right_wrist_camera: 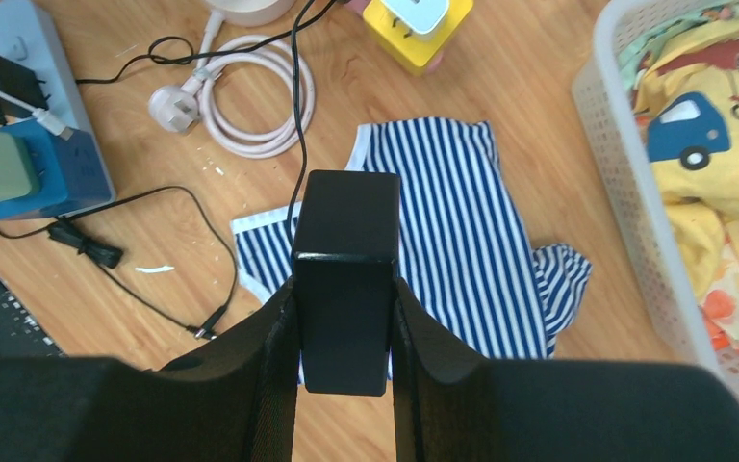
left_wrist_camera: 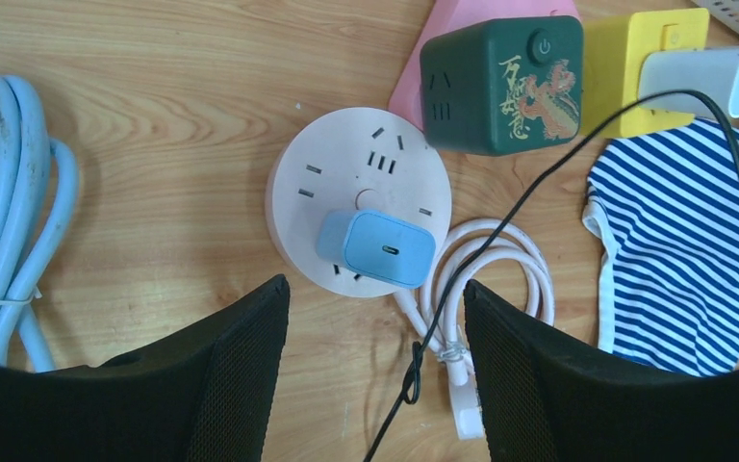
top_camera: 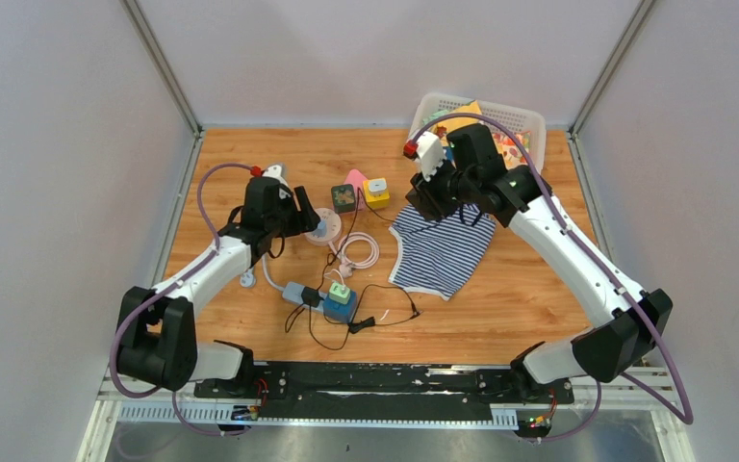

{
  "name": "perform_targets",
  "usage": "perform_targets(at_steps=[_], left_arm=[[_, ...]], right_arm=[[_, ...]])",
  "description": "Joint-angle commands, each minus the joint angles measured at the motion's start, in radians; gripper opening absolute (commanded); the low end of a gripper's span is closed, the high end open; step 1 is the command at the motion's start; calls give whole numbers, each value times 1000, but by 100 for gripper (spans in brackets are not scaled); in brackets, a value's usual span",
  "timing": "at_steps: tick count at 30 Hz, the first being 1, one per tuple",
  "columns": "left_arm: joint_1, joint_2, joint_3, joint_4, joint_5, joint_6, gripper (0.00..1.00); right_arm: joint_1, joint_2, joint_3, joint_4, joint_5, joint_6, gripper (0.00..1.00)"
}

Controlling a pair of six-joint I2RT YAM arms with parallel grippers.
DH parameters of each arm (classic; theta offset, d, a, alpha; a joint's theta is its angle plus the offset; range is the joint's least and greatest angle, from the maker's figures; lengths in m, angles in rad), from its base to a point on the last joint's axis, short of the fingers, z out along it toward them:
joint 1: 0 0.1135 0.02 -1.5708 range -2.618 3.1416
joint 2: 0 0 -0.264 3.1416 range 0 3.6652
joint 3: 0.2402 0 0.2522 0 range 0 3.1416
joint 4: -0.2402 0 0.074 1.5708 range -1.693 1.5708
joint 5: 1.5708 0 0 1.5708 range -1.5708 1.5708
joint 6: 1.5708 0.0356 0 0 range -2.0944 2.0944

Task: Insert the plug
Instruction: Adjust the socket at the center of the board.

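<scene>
My right gripper [right_wrist_camera: 344, 289] is shut on a black boxy plug [right_wrist_camera: 346, 231], held in the air over a striped cloth [right_wrist_camera: 462, 221]. A thin black cable [right_wrist_camera: 295, 106] runs from the plug toward the left of the table. In the top view this gripper [top_camera: 430, 197] hangs above the cloth's far edge. My left gripper [left_wrist_camera: 375, 294] stands open just above a round pale pink socket [left_wrist_camera: 346, 164]. A light blue charger [left_wrist_camera: 377, 248] sits in that socket's near side. Nothing lies between the left fingers [left_wrist_camera: 241, 366].
A green cube socket [left_wrist_camera: 500, 82] and a yellow cube [left_wrist_camera: 659, 38] with a white charger [left_wrist_camera: 712, 77] stand behind the round socket. A white coiled cable [left_wrist_camera: 486, 260] lies beside it. A blue power strip [right_wrist_camera: 38, 164] sits left; a white basket [right_wrist_camera: 635, 192] right.
</scene>
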Motion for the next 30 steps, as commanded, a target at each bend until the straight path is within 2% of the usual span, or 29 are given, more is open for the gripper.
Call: perform_targets(at_steps=[1,8,12,19,22,24,30], left_arm=[[-22,32,-19,45,-88,-21,69],[-71,113,36,63,-142,52,68],[-78,145,66,63,-166,57,67],[-97,137,57,57,-276,-119,68],[-109,138,91,-31,-341,-250,68],[-118,137,114,-89,-359,-340,66],[-143,95,136,-132,-393,-502,60]], right_arm=[[10,-59,-11,-55,-54,78,0],[42,-111,-98,2,-144,147,0],[52,-114,-102,4,-146,158,0],[52,-142,-131,10,-135,149,0],[52,-156,-146,11,-125,146,0],[53,-165,-147,-15,-53,154,0],[52,-193,-80,-190,321,172,0]])
